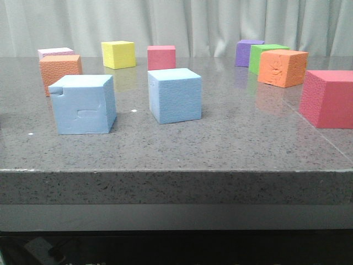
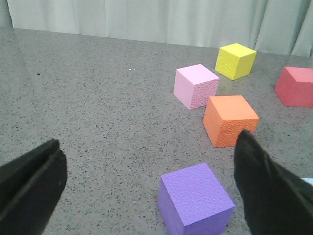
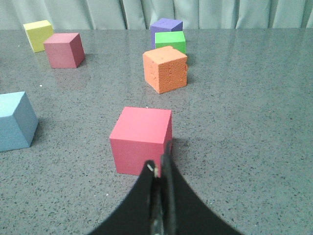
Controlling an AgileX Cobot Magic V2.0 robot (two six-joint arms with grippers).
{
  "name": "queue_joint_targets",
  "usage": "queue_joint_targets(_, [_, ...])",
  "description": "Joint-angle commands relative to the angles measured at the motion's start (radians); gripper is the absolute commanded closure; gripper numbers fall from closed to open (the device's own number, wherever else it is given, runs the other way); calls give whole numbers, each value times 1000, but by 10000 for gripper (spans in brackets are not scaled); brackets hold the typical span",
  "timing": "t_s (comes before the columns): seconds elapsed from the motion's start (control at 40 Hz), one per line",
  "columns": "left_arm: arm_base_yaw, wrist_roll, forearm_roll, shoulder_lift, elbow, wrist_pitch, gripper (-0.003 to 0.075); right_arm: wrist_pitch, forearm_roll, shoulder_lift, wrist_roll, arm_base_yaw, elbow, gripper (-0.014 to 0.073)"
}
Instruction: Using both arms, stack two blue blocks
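Observation:
Two light-blue blocks stand apart on the grey table. The notched block [image 1: 83,105], with a dent in its face, is at the front left. The plain block [image 1: 175,95] is right of it, near the middle. Neither gripper shows in the front view. My left gripper [image 2: 149,147] is open and empty, with a purple cube [image 2: 195,200] between its fingers [image 2: 269,191], untouched. A sliver of a blue block [image 2: 308,182] shows beyond one finger. My right gripper [image 3: 160,164] is shut and empty, just in front of a red cube [image 3: 142,139]. A blue block [image 3: 14,120] stands well off to its side.
At the back left are orange [image 1: 60,70], pink [image 1: 55,52], yellow [image 1: 118,54] and red [image 1: 161,57] cubes. At the back right are purple [image 1: 248,52], green [image 1: 265,55] and orange [image 1: 282,67] cubes. A red cube [image 1: 329,98] stands at the right. The table's front edge [image 1: 176,172] is near.

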Motion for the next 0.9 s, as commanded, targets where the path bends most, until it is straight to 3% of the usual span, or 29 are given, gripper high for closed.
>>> queue_joint_targets(0.0, [2,-4,-43,8,-35,-81,48,-90,-22,6,-10,-4,-25,661])
queue_joint_targets(0.33, [-31,0,-149,136,-103,1,48,-100,-22,6,-9,-4,-25,661])
queue_joint_targets(0.7, [-378,0,-145,386,-264,29,48,-106,-22,6,-9,-4,-25,661])
queue_joint_targets(0.88, [-464,0,-143,537,-393,156,48,-106,-22,6,-9,-4,-25,661])
